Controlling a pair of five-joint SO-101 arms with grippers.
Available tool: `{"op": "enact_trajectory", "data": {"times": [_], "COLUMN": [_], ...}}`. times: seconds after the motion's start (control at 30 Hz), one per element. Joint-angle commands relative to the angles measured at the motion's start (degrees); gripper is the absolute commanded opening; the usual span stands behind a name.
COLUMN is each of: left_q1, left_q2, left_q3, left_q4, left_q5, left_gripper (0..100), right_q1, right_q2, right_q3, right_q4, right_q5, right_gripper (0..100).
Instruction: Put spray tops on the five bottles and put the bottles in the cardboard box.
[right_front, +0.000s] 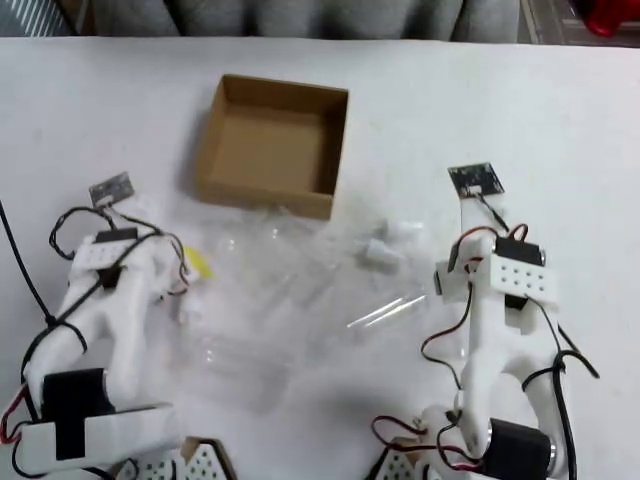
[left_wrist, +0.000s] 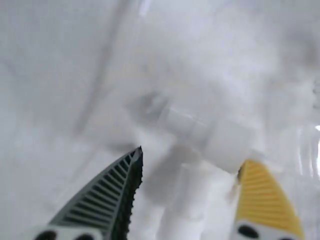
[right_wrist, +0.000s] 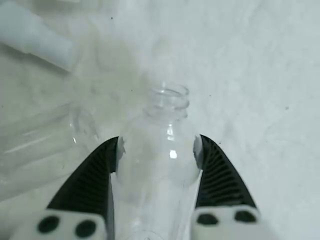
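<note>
Right gripper (right_wrist: 159, 142) clasps bottle (right_wrist: 158, 172); left gripper (left_wrist: 192, 159) spread.

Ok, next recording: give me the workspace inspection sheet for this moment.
Surface: white table.
Job's things: cardboard box open, empty; clear bottles lying mid-table; spray tops loose beside them.
Clutter: nothing seen.
End effectors: left end effector open around a spray top; right end effector shut on an uncapped bottle.
Cables: red and black wires on both arms.
Surroundings: red object beyond the table's far edge.
</note>
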Motion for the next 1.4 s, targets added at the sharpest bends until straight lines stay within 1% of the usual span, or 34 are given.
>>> {"op": "enact_trajectory", "data": {"times": [0.0, 0.13, 0.2, 0.27, 0.37, 0.43, 0.5, 0.57, 0.6, 0.73, 0.8, 0.83, 0.97, 1.03, 1.37], "left_q1": [-0.4, -0.92, -0.75, -0.57, -0.48, -0.48, -0.48, -0.48, -0.48, -0.57, -0.48, -0.48, -0.48, -0.57, -0.57], "left_q2": [-4.09, -6.81, -8.57, -10.51, -13.49, -14.99, -16.22, -17.01, -17.36, -17.63, -17.54, -17.54, -17.54, -17.54, -17.36], "left_q3": [-2.64, -2.55, -2.55, -2.55, -2.37, -0.97, 0.18, 0.26, 0.44, 0.62, 0.97, 1.76, 7.56, 9.41, 9.85], "left_q4": [3.69, 4.75, 5.98, 7.47, 9.05, 8.53, 8.0, 8.18, 8.09, 7.82, 7.74, 7.12, -0.09, -2.46, -3.69], "left_q5": [-3.08, -13.01, -16.09, -16.97, -16.97, -16.97, -16.79, -14.77, -12.04, 2.99, 7.47, 8.35, 8.35, 8.44, 8.88], "left_gripper": [22, 10, 9, 12, 19, 25, 28, 28, 28, 28, 28, 28, 28, 28, 28], "right_q1": [-0.48, -0.48, -0.48, -0.48, -0.48, -0.48, -0.48, -0.48, -0.48, -0.48, -0.48, -0.48, -0.48, -0.48, -0.48], "right_q2": [-2.07, -2.07, -2.07, -2.07, -2.07, -2.07, -2.07, -2.07, -2.07, -2.07, -2.07, -2.07, -2.07, -2.07, -2.07], "right_q3": [-0.44, -0.44, -0.44, -0.44, -0.44, -0.44, -0.44, -0.44, -0.44, -0.44, -0.44, -0.44, -0.44, -0.44, -0.44], "right_q4": [-0.75, -0.75, -0.66, -0.66, -0.57, -0.48, -0.48, -0.48, -0.48, -0.48, -0.48, -0.48, -0.57, -0.57, -0.48], "right_q5": [1.32, 1.41, 1.58, 1.58, 1.58, 1.58, 1.58, 1.67, 1.67, 1.67, 1.67, 1.67, 1.67, 1.67, 1.67], "right_gripper": [1.6, 1.6, 1.6, 1.6, 1.6, 1.6, 1.6, 1.6, 1.6, 1.6, 1.6, 1.6, 1.6, 1.6, 1.6]}}
